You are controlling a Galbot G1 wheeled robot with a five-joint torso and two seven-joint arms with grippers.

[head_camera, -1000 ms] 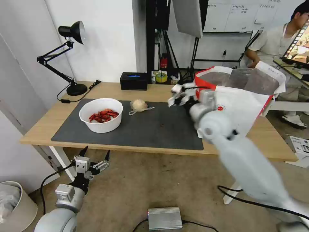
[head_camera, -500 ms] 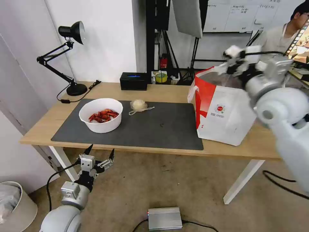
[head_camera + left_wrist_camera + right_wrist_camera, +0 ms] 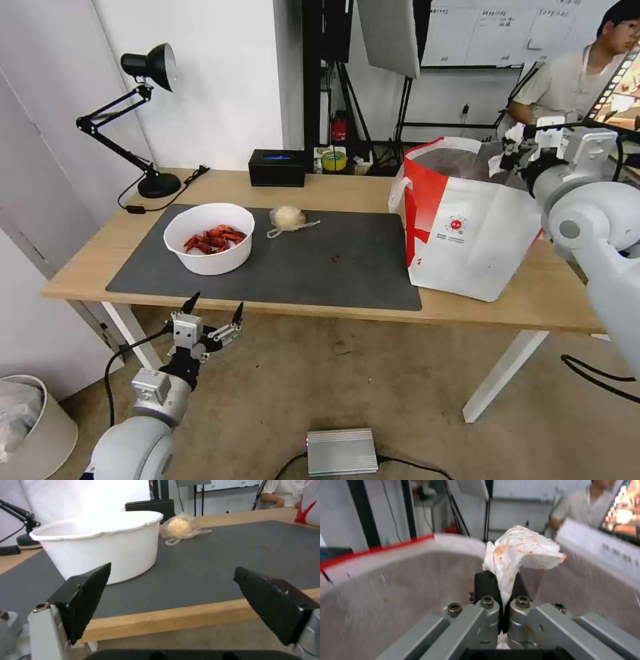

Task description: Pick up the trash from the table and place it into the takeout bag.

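Trash is being moved piece by piece, and the piece in hand is a white tissue wad (image 3: 523, 547), stained orange-red, clenched between the fingers of the right tool (image 3: 505, 590). That tool hangs over the open mouth of the takeout bag (image 3: 467, 233), which stands upright on the tabletop (image 3: 333, 190) at the right end of the dark mat (image 3: 320, 267). In the right wrist view the bag's silver lining lies directly beneath the tissue, so the step in hand looks like the drop into the bag.

The next move, as I judge it, calls for little more than a release. The wad is light and could cling to a finger or catch on the bag's rim, so letting go well inside the rim seems safer.

2 other pieces wait on the mat, well apart from the bag: a white bowl (image 3: 209, 239) with red crayfish shells, and a small clear plastic bag (image 3: 288, 218) just beside the bowl, toward the takeout bag. The left tool (image 3: 212, 319) hovers a little above tabletop height, in front of the front edge, near the bowl, spread wide and grasping nothing.
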